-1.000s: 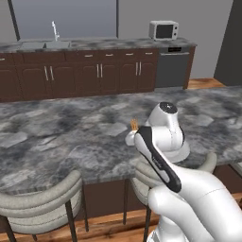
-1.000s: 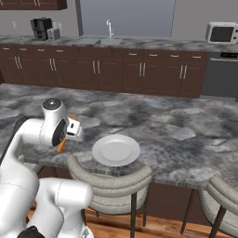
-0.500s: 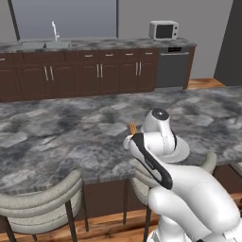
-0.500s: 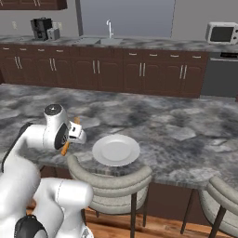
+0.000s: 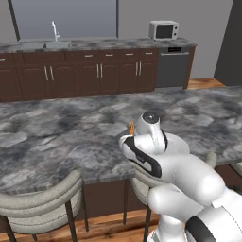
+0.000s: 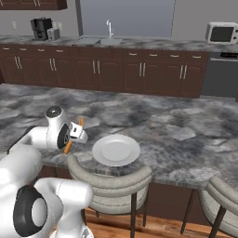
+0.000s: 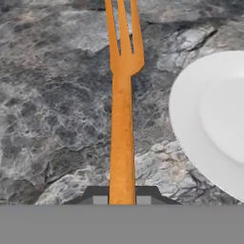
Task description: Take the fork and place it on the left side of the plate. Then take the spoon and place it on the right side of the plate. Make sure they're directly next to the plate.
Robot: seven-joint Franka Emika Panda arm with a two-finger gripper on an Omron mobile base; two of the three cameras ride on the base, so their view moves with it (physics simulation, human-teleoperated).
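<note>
Orange fork (image 7: 122, 119), slim & flat w/ three short tines, is sitting clamped in the claw (image 7: 122, 198), handle pinched btwn the two dark finger tips (image 7: 97, 195), tines pointing away from the hand. Fork is hanging over the grey marbled stone tabletop (image 7: 52, 119), just left of the plate (image 7: 214, 124); can't tell if it's touching the surface. Plate is round, shallow, smooth white-grey w/ a slightly raised rim, lying flat near the tabletop's front edge. In the right base view the fork (image 6: 69, 146) is showing beside the white wrist, left of the plate (image 6: 116, 150), a curved-back stool (image 6: 111, 181) standing below it.
</note>
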